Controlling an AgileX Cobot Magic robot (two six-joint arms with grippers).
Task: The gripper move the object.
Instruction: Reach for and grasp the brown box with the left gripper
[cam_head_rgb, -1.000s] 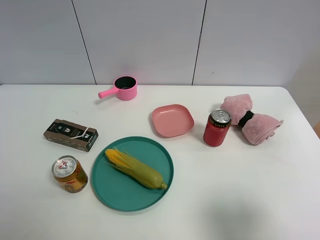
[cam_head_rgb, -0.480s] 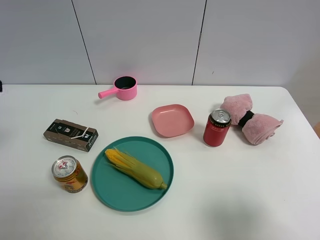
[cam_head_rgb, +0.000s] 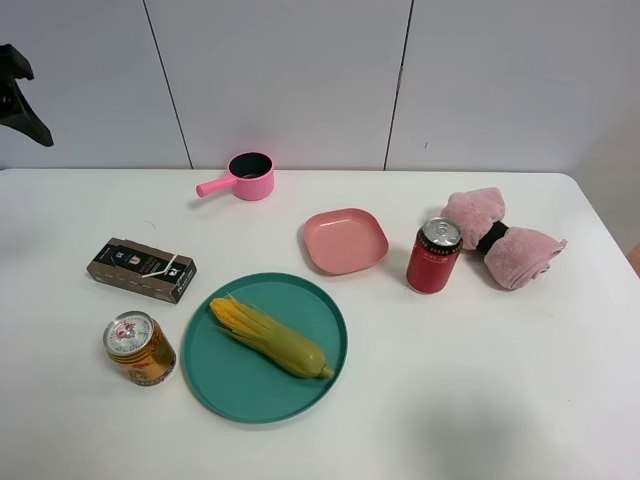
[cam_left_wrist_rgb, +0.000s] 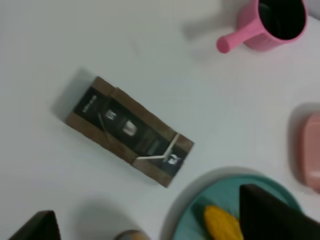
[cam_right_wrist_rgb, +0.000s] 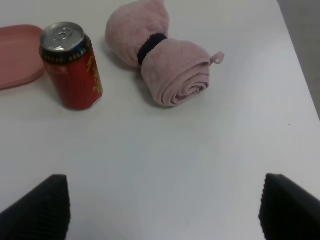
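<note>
Nearby the object (cam_head_rgb: 141, 269) sit gold can (cam_head_rgb: 138, 348) and teal plate (cam_head_rgb: 232, 388); left gripper (cam_left_wrist_rgb: 147, 212) and right gripper (cam_right_wrist_rgb: 162, 206) have fingers (cam_left_wrist_rgb: 270, 217) spread.

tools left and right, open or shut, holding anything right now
Left tool: open, holding nothing.
Right tool: open, holding nothing.

On the counter (cam_head_rgb: 450, 400) the carton (cam_head_rgb: 141, 270) lay at the left, with a can (cam_head_rgb: 139, 348) before it. To their right a round plate (cam_head_rgb: 230, 385) bore a corn cob (cam_head_rgb: 270, 337). Behind the plate sat a small dish (cam_head_rgb: 345, 240), and right of that a second can (cam_head_rgb: 433, 256) and a rolled towel (cam_head_rgb: 503, 240). A saucepan (cam_head_rgb: 250, 176) stood at the back.
</note>
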